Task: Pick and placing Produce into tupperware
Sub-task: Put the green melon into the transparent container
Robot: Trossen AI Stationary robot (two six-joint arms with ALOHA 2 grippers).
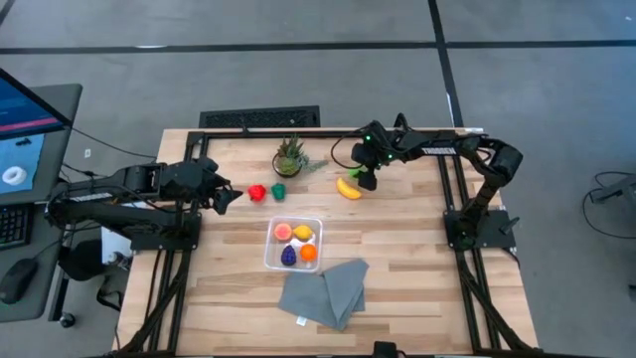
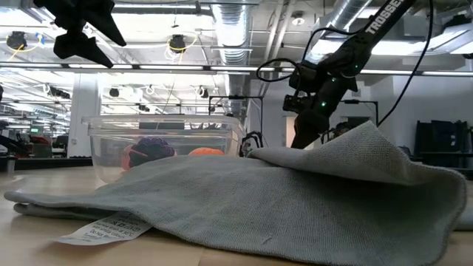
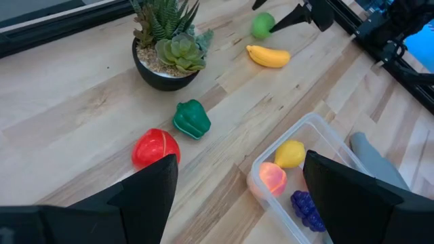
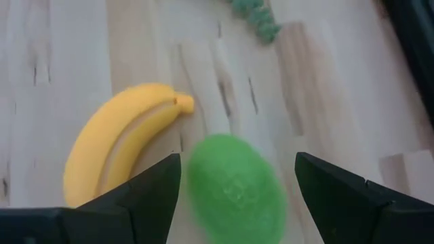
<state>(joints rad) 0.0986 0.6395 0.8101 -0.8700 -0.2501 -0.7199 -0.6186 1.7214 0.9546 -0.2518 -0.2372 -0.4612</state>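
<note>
Low view: the grey cloth [image 2: 281, 199] with its unreadable white tag [image 2: 103, 229] lies nearest, the tupperware [image 2: 166, 144] behind holding purple and orange produce. Farther, "TROSSEN" marks the right arm; the right gripper [image 4: 234, 196] straddles a lime-green fruit [image 4: 234, 186], fingers spread, beside the banana [image 4: 122, 152]. The left gripper [image 3: 237, 186] hangs open above the table.

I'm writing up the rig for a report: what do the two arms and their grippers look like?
Both arms are black, jointed, on black frame mounts at the table's sides. The right arm carries white lettering along its link, a small green light near the wrist and loose black cables. The left gripper and right gripper each have two flat, dark, wedge-shaped fingers.
</note>
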